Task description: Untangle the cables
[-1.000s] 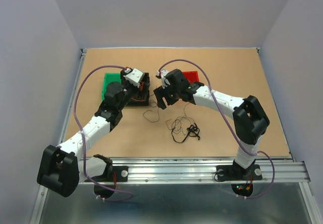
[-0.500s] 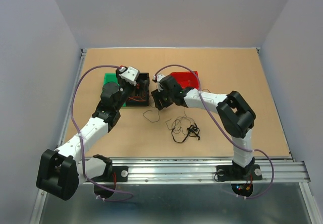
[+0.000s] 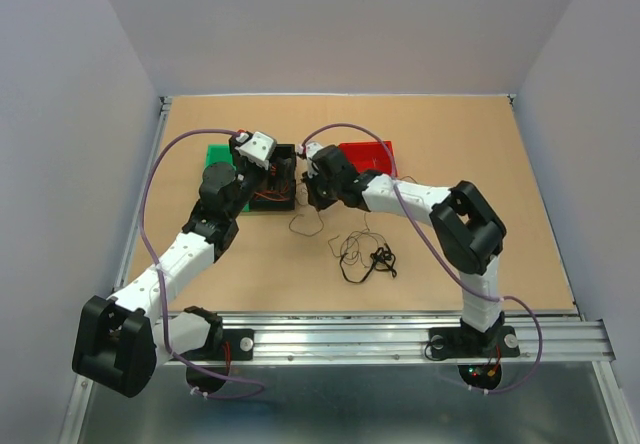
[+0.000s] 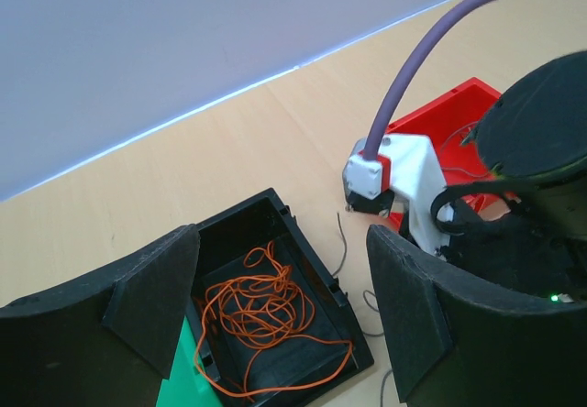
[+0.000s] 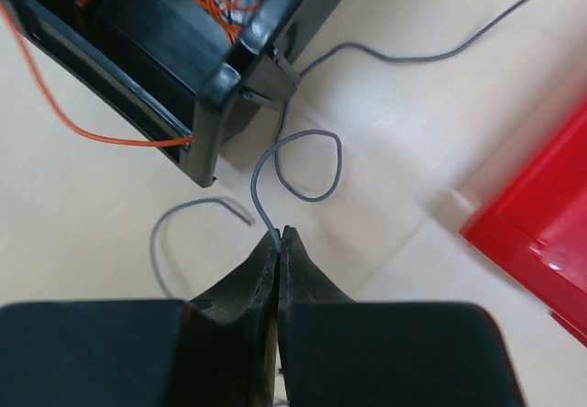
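The cables lie in four places, one of them the red bin. An orange cable [image 4: 261, 311] is piled in the black bin [image 4: 303, 251], with one loop hanging over the wall [image 5: 92, 134]. A thin grey cable [image 5: 307, 164] curls on the table beside the bin's corner. My right gripper [image 5: 279, 233] is shut on this grey cable's strand. In the top view, the right gripper [image 3: 312, 194] sits just right of the black bin [image 3: 262, 202]. A small tangle of black and dark cables [image 3: 366, 254] lies nearer the arms. My left gripper [image 4: 282, 242] hovers open over the black bin, holding nothing.
A red bin [image 3: 366, 152] stands behind the right gripper, its corner close by [image 5: 541, 224]. A green bin [image 3: 214, 160] sits left of the black one. Purple arm cables [image 3: 150, 204] arch over both arms. Grey walls enclose the table.
My right gripper has slid left toward the black bin's corner and shut on the grey cable. The left arm shifted slightly a second ago and has since held still, open.
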Motion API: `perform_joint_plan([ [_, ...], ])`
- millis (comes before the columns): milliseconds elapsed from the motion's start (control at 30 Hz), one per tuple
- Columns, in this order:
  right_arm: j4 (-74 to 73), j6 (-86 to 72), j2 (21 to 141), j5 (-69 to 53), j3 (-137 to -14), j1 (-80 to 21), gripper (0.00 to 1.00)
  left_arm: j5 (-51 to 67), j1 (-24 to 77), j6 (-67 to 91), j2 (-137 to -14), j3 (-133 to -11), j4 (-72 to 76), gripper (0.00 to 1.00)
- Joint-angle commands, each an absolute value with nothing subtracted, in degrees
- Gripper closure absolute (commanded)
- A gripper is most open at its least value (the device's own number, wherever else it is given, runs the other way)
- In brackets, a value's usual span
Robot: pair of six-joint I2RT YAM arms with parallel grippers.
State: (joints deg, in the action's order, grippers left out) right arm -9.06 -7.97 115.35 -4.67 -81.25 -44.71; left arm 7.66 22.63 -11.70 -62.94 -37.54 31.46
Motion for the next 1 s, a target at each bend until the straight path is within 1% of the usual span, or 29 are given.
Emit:
perform_joint_plan([
  [0, -6.4, -8.1, 105.8, -0.3, -80.0, -45.1, 0.99, 7.6, 22.3, -12.3, -61.9, -38.2, 34.9, 0.16],
  [133, -6.4, -4.9, 102.0, 2.9, -80.5, -45.1, 1.0, 7.9, 22.3, -12.4, -61.6, -38.1, 35.0, 0.16],
  [267, -6.4, -0.6, 100.6, 6.9, -82.3, -44.6, 1.0, 7.7, 22.3, -12.3, -61.3, -38.0, 35.0, 0.16],
  [367, -5.8, 4.8, 100.2, 6.1, -83.1, -43.9, 0.99, 7.8, 22.2, -12.3, -61.3, -37.9, 35.2, 0.16],
  [433, -1.3, 9.4, 98.9, 6.0, -79.9, -43.2, 1.0, 7.9, 22.2, -12.3, -61.3, -37.9, 35.3, 0.16],
  [467, 2.7, 12.4, 98.3, 3.0, -78.8, -42.6, 1.0, 8.0, 22.2, -12.4, -61.4, -37.9, 35.3, 0.16],
  [600, 9.7, 15.8, 96.5, -5.8, -74.1, -38.0, 0.99, 8.4, 22.2, -12.4, -61.7, -38.0, 35.3, 0.16],
  [700, 10.5, 15.8, 97.3, -14.0, -74.5, -32.8, 0.99, 8.6, 22.2, -12.4, -61.9, -38.0, 35.2, 0.16],
  [800, 12.3, 17.2, 98.0, -19.4, -74.2, -29.3, 0.99, 8.6, 22.2, -12.4, -62.1, -38.1, 35.3, 0.16],
  [867, 14.4, 16.5, 99.0, -20.8, -74.0, -27.3, 0.99, 8.7, 22.3, -12.5, -62.4, -38.1, 35.2, 0.16],
  [967, 15.4, 20.5, 101.6, -32.7, -74.6, -23.7, 0.99, 8.7, 22.3, -12.4, -62.6, -38.1, 35.3, 0.16],
])
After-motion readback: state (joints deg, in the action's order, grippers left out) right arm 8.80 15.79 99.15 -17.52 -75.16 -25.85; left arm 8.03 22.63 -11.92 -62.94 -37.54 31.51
